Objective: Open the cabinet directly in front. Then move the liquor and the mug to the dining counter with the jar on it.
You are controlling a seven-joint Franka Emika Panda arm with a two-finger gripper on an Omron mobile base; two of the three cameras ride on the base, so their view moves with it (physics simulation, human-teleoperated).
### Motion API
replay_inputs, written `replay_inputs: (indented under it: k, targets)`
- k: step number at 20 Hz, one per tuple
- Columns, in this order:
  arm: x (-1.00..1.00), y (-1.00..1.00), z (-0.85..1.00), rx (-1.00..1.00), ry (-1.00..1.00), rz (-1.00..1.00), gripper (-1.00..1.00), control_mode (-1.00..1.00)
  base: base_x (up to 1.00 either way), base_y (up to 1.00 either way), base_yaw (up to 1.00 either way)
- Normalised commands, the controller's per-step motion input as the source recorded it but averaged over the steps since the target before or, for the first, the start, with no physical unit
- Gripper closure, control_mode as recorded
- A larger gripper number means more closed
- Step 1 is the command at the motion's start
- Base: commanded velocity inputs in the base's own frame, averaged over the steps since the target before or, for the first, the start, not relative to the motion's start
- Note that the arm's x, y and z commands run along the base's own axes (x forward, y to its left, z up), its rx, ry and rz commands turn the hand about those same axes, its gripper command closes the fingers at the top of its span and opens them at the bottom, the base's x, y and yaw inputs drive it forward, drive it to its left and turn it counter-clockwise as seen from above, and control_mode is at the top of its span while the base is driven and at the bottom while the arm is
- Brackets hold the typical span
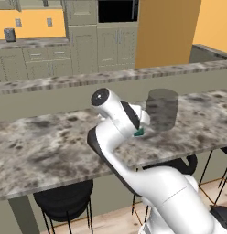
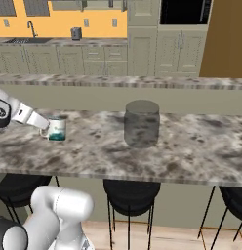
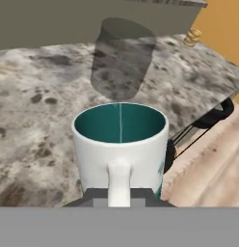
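Observation:
A white mug (image 3: 120, 144) with a teal inside fills the middle of the hand view, its loop handle toward me. My gripper (image 3: 119, 194) is shut on that handle, one dark finger on each side. From the right base view the mug (image 2: 57, 129) sits low over the left part of the dining counter (image 2: 191, 146), at the gripper (image 2: 45, 128); whether it touches the top I cannot tell. The big grey glass jar (image 2: 141, 123) stands upright further right on the same counter, also as jar (image 1: 162, 109) and jar (image 3: 122, 58). The liquor and the cabinet are out of view.
A raised ledge (image 1: 110, 77) runs along the counter's far side. Black stools (image 2: 130, 193) stand under its near edge. A small round tan object (image 3: 192, 37) lies near the counter's far end. The kitchen worktop with a toaster (image 2: 76, 33) is far behind.

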Motion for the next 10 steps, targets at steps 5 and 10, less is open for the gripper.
replay_inputs:
  k: [5, 10]
  targets:
    - [0.49, 0.00, -0.63, 0.00, -0.13, 0.04, 1.00, -1.00, 0.00, 0.00, 0.00]
    - [0.38, -0.29, -0.46, 0.04, -0.23, 0.00, 1.00, -1.00, 0.00, 0.00, 0.00]
